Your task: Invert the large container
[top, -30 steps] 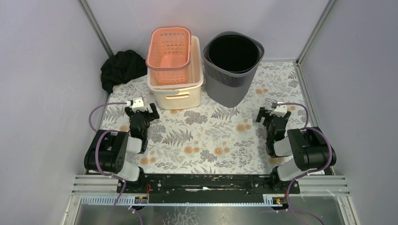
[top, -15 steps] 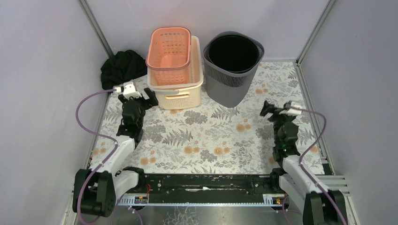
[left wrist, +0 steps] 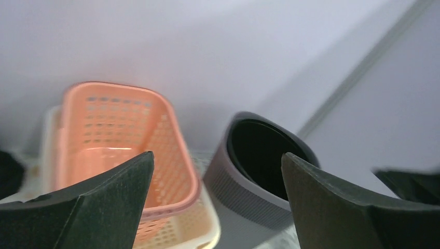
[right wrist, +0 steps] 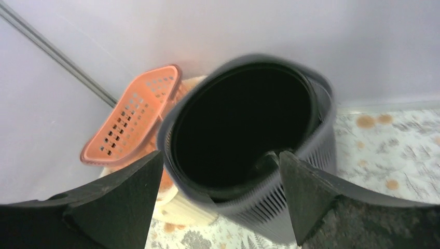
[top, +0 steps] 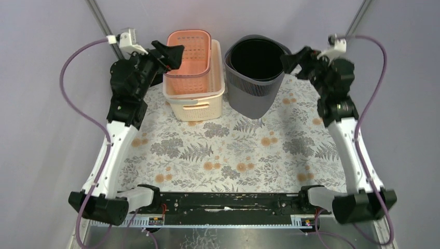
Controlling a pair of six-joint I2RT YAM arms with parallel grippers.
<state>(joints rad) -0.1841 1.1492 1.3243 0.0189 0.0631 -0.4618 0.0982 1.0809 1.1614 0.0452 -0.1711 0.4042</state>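
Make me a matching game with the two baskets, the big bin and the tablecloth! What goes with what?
Things:
1. pink perforated plastic basket
2. cream plastic basket
3. dark grey ribbed round bin
4. flowery tablecloth

Places:
A. lies under everything
B. stands to the right of the baskets
C. sits inside another basket
D. holds another basket

Pairs: 1-C, 2-D, 3-B, 4-A
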